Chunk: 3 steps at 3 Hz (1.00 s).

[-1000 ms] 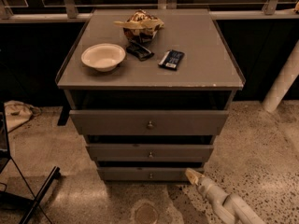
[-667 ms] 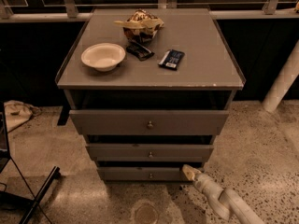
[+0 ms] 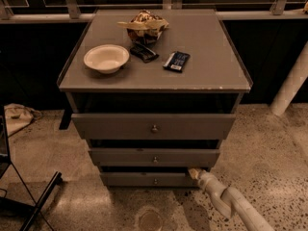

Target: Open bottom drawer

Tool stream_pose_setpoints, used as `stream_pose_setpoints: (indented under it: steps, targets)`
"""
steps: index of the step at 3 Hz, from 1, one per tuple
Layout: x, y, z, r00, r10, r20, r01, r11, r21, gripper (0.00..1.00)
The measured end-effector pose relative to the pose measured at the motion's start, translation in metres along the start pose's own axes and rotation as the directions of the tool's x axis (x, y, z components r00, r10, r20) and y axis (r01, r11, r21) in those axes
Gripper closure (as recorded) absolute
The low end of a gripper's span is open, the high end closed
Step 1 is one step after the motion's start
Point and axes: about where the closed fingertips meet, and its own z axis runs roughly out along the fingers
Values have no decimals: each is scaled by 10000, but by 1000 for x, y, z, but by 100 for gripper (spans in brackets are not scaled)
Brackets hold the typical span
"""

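Observation:
The grey cabinet has three drawers, all standing slightly out. The bottom drawer (image 3: 144, 179) is the lowest, a slim flat front with a small round knob (image 3: 155, 181) at its centre. The middle drawer (image 3: 154, 157) and the taller top drawer (image 3: 153, 125) sit above it. My gripper (image 3: 194, 173) comes in from the lower right on a pale arm, its tip at the upper right corner of the bottom drawer front, just under the middle drawer. It is well to the right of the knob.
On the cabinet top (image 3: 207, 66) lie a white bowl (image 3: 106, 57), a crumpled snack bag (image 3: 144, 24), a dark packet (image 3: 176, 61) and a small dark item (image 3: 143, 52). A white post (image 3: 291, 83) stands at right. Black stand legs (image 3: 38, 201) and a cloth (image 3: 17, 117) are at left.
My gripper has moved only a little and is still at the right end of the bottom drawer front. The drawers have not moved.

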Motion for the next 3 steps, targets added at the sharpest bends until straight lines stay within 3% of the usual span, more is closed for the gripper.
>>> stream_pose_setpoints:
  steps: [1,2,3]
  targets:
    - [1,-2,0,10000,-3,-26,3,10000,80,100]
    - [6,-7,13,9976,-478,-497,496,9981,366,100]
    - [15,-20,25,9933,-532,-1028,604,9958,687,100]
